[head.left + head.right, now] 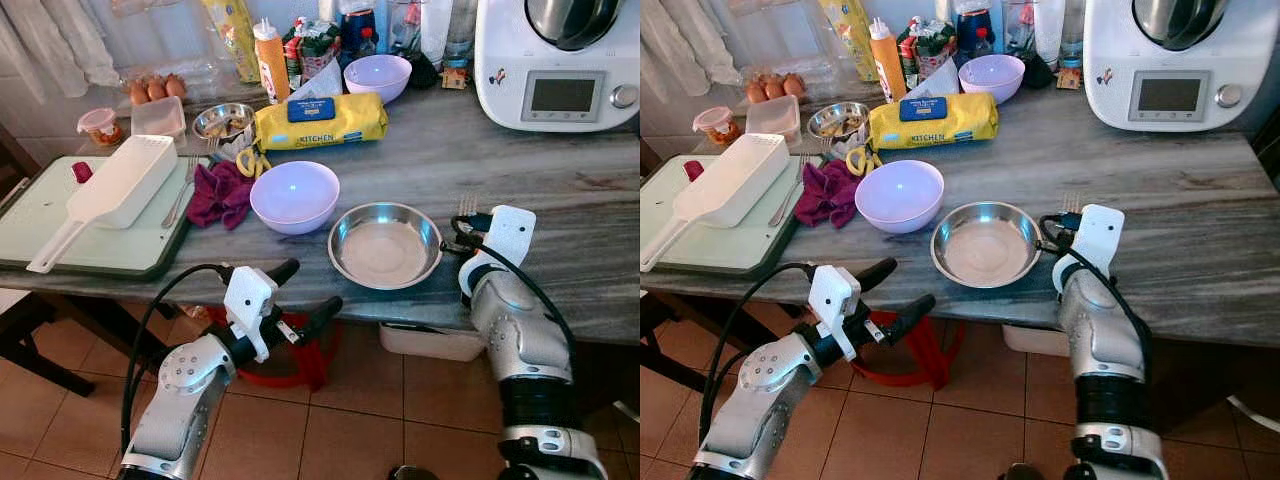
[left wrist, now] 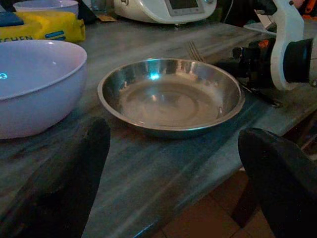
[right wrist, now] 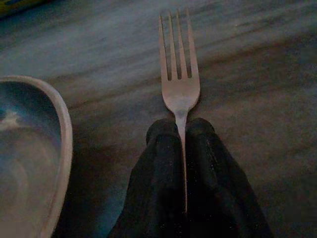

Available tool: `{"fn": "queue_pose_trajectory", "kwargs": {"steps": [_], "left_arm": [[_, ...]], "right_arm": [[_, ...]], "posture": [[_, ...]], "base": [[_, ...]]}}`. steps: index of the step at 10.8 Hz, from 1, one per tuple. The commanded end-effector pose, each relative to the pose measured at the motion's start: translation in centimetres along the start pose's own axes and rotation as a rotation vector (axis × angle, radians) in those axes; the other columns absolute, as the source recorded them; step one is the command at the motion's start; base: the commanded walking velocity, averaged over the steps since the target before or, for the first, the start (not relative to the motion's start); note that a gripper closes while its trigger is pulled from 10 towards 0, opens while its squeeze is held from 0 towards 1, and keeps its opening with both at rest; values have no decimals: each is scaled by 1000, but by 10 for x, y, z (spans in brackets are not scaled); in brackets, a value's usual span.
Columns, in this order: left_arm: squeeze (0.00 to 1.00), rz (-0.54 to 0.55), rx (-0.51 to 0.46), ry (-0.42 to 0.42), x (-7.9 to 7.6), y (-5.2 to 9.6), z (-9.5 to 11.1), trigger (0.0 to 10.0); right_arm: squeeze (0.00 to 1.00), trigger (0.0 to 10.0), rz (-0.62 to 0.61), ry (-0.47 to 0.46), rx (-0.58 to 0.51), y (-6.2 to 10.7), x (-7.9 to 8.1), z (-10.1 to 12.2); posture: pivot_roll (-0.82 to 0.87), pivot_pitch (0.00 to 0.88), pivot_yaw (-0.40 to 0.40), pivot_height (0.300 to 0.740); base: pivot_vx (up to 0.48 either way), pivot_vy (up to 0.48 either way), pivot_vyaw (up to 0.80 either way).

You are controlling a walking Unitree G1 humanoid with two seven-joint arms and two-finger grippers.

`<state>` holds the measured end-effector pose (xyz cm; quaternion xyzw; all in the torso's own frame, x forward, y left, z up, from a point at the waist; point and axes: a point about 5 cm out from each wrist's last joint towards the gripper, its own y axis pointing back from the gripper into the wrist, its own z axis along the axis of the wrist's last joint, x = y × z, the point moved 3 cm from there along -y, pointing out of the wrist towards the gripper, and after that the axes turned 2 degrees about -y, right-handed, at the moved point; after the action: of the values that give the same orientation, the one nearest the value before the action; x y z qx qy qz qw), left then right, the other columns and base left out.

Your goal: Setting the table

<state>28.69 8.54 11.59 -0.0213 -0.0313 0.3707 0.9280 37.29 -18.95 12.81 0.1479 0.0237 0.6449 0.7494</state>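
Note:
A steel bowl [image 1: 385, 245] sits near the front edge of the grey marble counter [image 1: 560, 190], with a lilac bowl [image 1: 294, 195] to its left. My right gripper [image 3: 181, 130] is shut on the handle of a fork [image 3: 179, 64], which lies low over the counter just right of the steel bowl [image 3: 29, 158]; the fork tines [image 1: 467, 206] point away from me. My left gripper [image 1: 308, 292] hangs open a little above and in front of the counter edge, facing the steel bowl [image 2: 171, 96].
A green tray [image 1: 60, 225] at left holds a white scoop-shaped container [image 1: 120, 185] and another fork [image 1: 180, 195]. A magenta cloth [image 1: 220, 195], a yellow pack [image 1: 320, 120], a second lilac bowl [image 1: 377, 76] and a white kitchen machine [image 1: 555, 60] stand further back.

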Motion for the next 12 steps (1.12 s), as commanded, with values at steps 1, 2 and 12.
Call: {"fn": "queue_pose_trajectory", "kwargs": {"steps": [1,2,12], "left_arm": [[0,-11,-1,-15,0,-1,4,10000],[0,-10,-1,-15,0,-1,4,10000],[0,-3,1,-25,3,-2,5,10000]], "right_arm": [[0,10000,33,18,86,2,6,-22],[0,10000,35,22,91,3,6,-24],[1000,10000,54,69,-145,26,5,24]], "posture": [[-191,109,125,740],[-191,111,126,740],[-189,102,130,740]], "base": [[0,0,0],[0,0,0],[0,0,0]]}}
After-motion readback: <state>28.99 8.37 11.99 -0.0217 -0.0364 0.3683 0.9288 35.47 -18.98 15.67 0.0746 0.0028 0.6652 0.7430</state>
